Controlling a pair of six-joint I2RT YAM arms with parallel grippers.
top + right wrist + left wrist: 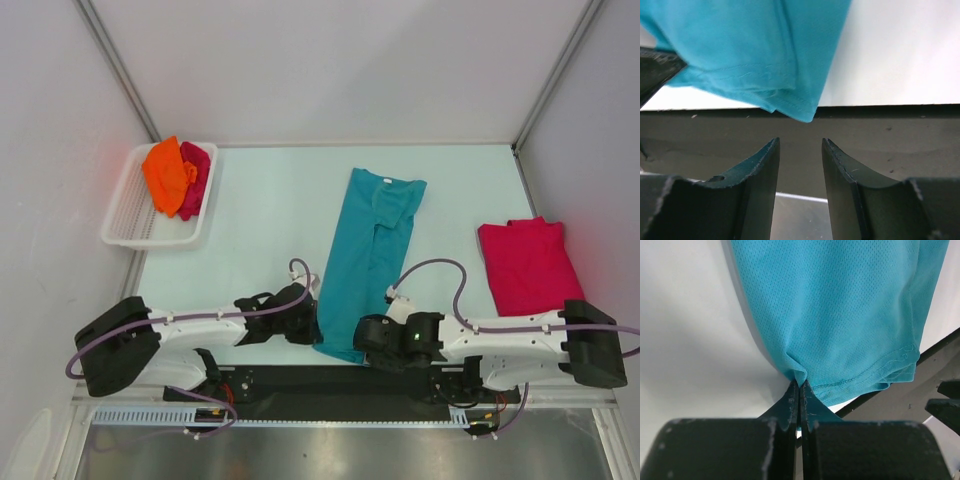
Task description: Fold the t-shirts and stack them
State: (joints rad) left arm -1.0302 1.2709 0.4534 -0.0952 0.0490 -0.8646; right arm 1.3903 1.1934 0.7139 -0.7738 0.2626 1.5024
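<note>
L gripper (799,390) is clamped on teal t-shirt (840,315) hem corner; R gripper (800,147) apart, short of other corner. I should advance it fwd, then close.

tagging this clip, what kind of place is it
Probably a robot lab test cell: white panel walls around a pale table, two arms bolted at its edge, t-shirts staged in a white slatted basket.
</note>
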